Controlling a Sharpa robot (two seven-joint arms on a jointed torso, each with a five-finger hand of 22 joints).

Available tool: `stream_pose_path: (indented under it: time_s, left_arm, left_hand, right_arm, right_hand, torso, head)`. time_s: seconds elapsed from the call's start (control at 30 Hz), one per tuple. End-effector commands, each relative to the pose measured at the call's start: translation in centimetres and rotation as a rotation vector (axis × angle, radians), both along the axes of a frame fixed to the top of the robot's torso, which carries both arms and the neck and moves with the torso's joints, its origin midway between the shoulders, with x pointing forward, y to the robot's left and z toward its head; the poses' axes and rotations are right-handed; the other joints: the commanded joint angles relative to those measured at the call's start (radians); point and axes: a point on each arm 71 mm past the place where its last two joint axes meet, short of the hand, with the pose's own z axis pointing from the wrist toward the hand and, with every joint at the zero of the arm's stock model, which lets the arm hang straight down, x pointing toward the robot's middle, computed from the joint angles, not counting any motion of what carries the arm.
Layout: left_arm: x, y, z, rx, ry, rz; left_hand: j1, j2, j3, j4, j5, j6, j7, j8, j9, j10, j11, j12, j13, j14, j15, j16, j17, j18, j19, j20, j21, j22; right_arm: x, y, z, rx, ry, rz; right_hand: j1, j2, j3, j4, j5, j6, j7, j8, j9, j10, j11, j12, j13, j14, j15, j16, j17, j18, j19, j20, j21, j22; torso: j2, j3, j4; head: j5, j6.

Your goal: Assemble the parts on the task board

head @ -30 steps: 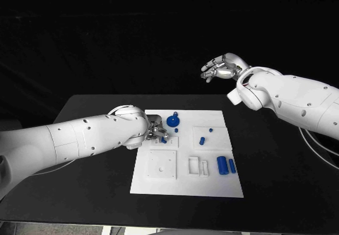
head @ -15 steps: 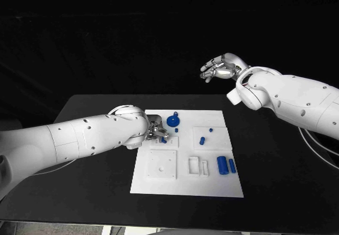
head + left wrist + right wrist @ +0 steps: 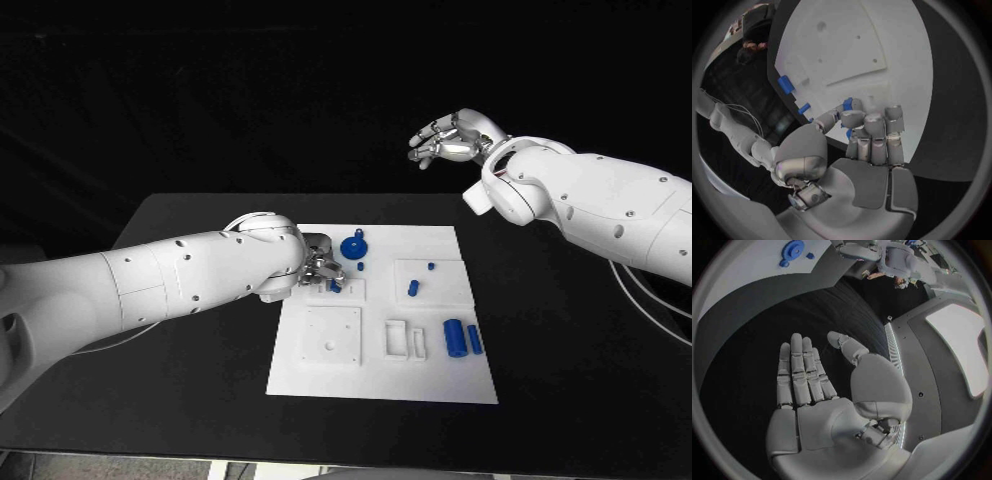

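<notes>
Placement work is being carried out at the far left part of the task board [image 3: 433, 375], the white plate lying in the middle of the black desk [image 3: 173, 330]. A small blue part [image 3: 848, 104] is being pinched between the thumb and fingers of the left hand [image 3: 317, 268], low over a small square recess at the board's left side. Just beyond it a blue gear [image 3: 353, 248] is lying on the board. Two blue cylinders [image 3: 462, 337] are lying side by side at the near right, and two smaller blue pieces [image 3: 413, 288] are lying between these and the gear.

The right hand [image 3: 450, 138] is being held high over the far right edge of the desk, well apart from the board, its fingers spread and nothing in them.

Whether the pinched part is already touching its seat cannot be told. A misaligned or tilted entry is being risked, since the seat is being hidden by the fingers themselves; the part could jam or slip out. The gear, being so near, could also be knocked by the left hand.
</notes>
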Motion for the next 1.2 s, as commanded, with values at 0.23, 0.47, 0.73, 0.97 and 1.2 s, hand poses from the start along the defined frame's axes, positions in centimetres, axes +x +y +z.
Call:
stream_pose_path:
  time_s: [0.23, 0.47, 0.73, 0.97, 1.2]
  left_arm:
    - [-0.36, -0.31, -0.61, 0.046, 0.064, -0.036]
    - [-0.49, -0.53, -0.65, 0.024, 0.101, -0.034]
    - [-0.19, -0.39, -0.5, 0.008, 0.093, -0.011]
    - [-0.04, -0.39, -0.47, 0.007, 0.089, -0.007]
    - [0.1, -0.45, -0.45, 0.01, 0.087, -0.004]
  left_hand:
    - [0.049, 0.02, 0.002, 0.0, 0.005, 0.144, -0.094, 0.001, 0.002, -0.03, -0.023, 0.003, -0.004, -0.005, 0.0, -0.002, -0.001, 0.019, -0.007, -0.085, 0.004, 0.019]
    - [0.028, 0.048, -0.012, -0.011, 0.096, 0.149, -0.096, 0.006, 0.006, -0.031, -0.024, 0.015, -0.007, -0.003, 0.002, 0.005, 0.003, 0.018, -0.01, -0.082, 0.006, 0.019]
    - [-0.01, 0.055, -0.023, -0.005, 0.107, 0.15, -0.095, 0.008, 0.006, -0.032, -0.022, 0.022, -0.008, -0.005, 0.003, 0.005, 0.004, 0.017, -0.011, -0.081, 0.006, 0.018]
    - [-0.059, 0.054, -0.026, 0.035, 0.032, 0.15, -0.096, 0.009, 0.005, -0.035, -0.023, 0.028, -0.012, -0.005, 0.001, 0.005, 0.005, 0.019, -0.012, -0.082, 0.004, 0.018]
    - [-0.068, 0.046, -0.024, 0.04, 0.023, 0.15, -0.097, 0.009, 0.005, -0.035, -0.023, 0.03, -0.013, -0.006, 0.0, 0.005, 0.005, 0.02, -0.012, -0.083, 0.005, 0.019]
  right_arm:
    - [-0.06, 0.29, -0.03, -0.006, 0.001, 0.018]
    - [-0.07, 0.28, -0.06, -0.006, 0.002, 0.017]
    - [-0.08, 0.28, -0.06, -0.006, 0.003, 0.018]
    - [-0.06, 0.26, -0.1, -0.008, 0.008, 0.018]
    - [-0.05, 0.37, -0.14, -0.008, 0.012, 0.022]
  right_hand:
    - [0.012, -0.002, 0.0, -0.004, 0.004, -0.01, 0.003, 0.002, -0.002, 0.005, 0.002, -0.005, -0.001, -0.009, 0.0, -0.006, 0.001, -0.008, -0.01, 0.001, -0.005, 0.002]
    - [0.012, -0.002, 0.0, -0.004, 0.005, -0.01, 0.003, 0.002, -0.002, 0.005, 0.002, -0.005, -0.001, -0.01, 0.0, -0.006, 0.001, -0.008, -0.011, 0.001, -0.006, 0.002]
    - [0.012, -0.002, 0.0, -0.004, 0.005, -0.01, 0.003, 0.002, -0.002, 0.005, 0.003, -0.006, -0.002, -0.01, 0.0, -0.007, 0.002, -0.008, -0.011, 0.001, -0.007, 0.003]
    - [0.011, -0.002, -0.001, -0.002, 0.008, -0.01, 0.004, 0.003, -0.003, 0.006, 0.003, -0.007, -0.002, -0.011, 0.001, -0.007, 0.002, -0.009, -0.012, 0.002, -0.008, 0.003]
    - [0.008, -0.003, -0.001, -0.001, 0.013, -0.011, 0.004, 0.002, -0.004, 0.005, 0.003, -0.01, -0.003, -0.014, 0.002, -0.01, 0.002, -0.009, -0.015, 0.002, -0.01, 0.005]
  torso:
    - [0.001, 0.0002, -0.0012]
    - [0.0, 0.0002, -0.0009]
    - [0.0, 0.001, 0.0007]
    - [0.001, -0.0001, 0.0005]
    - [0.0, 0.0001, 0.0003]
  head:
    - [0.0, 0.001]
    - [-0.002, 0.0]
    - [-0.003, 0.002]
    - [-0.002, 0.003]
    - [-0.002, 0.003]
